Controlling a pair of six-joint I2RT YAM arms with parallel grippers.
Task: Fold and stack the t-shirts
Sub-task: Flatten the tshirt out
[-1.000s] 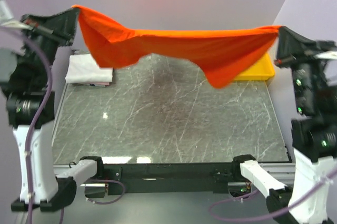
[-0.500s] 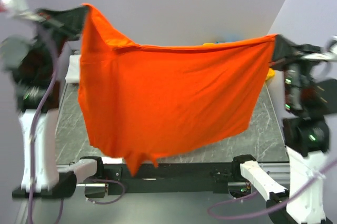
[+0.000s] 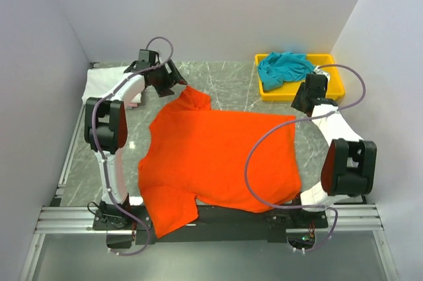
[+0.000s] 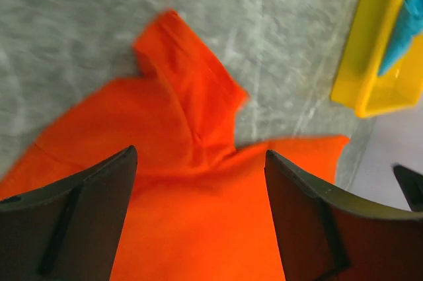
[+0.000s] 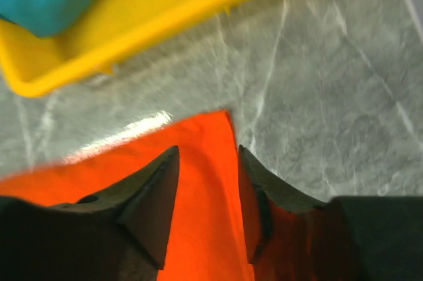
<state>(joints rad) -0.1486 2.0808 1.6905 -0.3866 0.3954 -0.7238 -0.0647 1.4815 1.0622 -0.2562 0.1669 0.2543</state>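
The orange-red t-shirt (image 3: 218,159) lies spread flat on the marble table (image 3: 231,86), with one sleeve (image 3: 195,99) pointing to the back and its near-left part draped over the front rail. My left gripper (image 3: 180,85) hovers just behind that sleeve, open, the shirt (image 4: 192,228) showing below its wide jaws (image 4: 199,152). My right gripper (image 3: 299,106) is open above the shirt's far right corner (image 5: 215,122), which lies on the table between the fingers (image 5: 208,149). The teal t-shirt (image 3: 284,68) is bunched in the tray. The white t-shirt (image 3: 98,84) sits folded at the far left.
The yellow tray (image 3: 334,89) stands at the back right corner, close behind my right gripper, and shows in both wrist views (image 4: 370,63) (image 5: 132,23). Purple walls close in the table at the back and sides. A black rail (image 3: 231,215) runs along the near edge.
The orange-red shirt, held stretched in the air between both shut grippers, has swung down and now lies flat on the table. Both grippers have opened and let it go, low near its far edge.
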